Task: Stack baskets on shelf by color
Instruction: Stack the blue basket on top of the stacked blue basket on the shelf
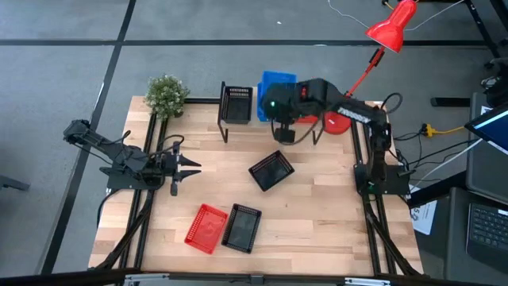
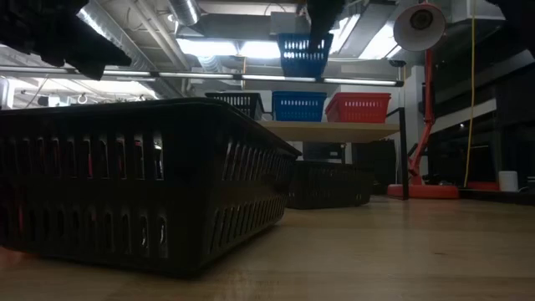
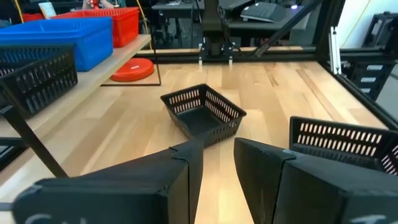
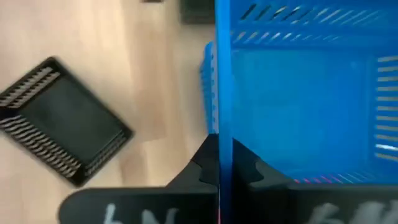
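Right claw (image 4: 219,171) pinches the rim of a blue basket (image 4: 305,93) and holds it in the air above the shelf (image 2: 334,130), its two fingers pressed on either side of the thin wall. Seen from table height, the lifted basket hangs directly over a second blue basket (image 2: 299,106) that sits in the middle of the shelf, with clear air between the two. A black basket (image 2: 238,102) stands on the shelf on one side of that blue one and a red basket (image 2: 358,107) on the other.

Three more baskets lie on the bench (image 1: 317,214). A black basket (image 1: 271,171) sits alone at an angle near the bench's centre, below the shelf's front edge in the overhead view. A red basket (image 1: 205,228) and another black basket (image 1: 241,228) lie side by side near the front edge, just beside each other.

Left claw (image 1: 190,167) rests low over the bench's left side, well apart from every basket, its fingers (image 3: 161,186) spread with a narrow gap between them and pointing toward the centre black basket.

A small potted plant (image 1: 167,95) stands at the bench's back left corner. A red desk lamp (image 1: 390,25) leans over the back right, its round base (image 1: 337,121) beside the shelf.
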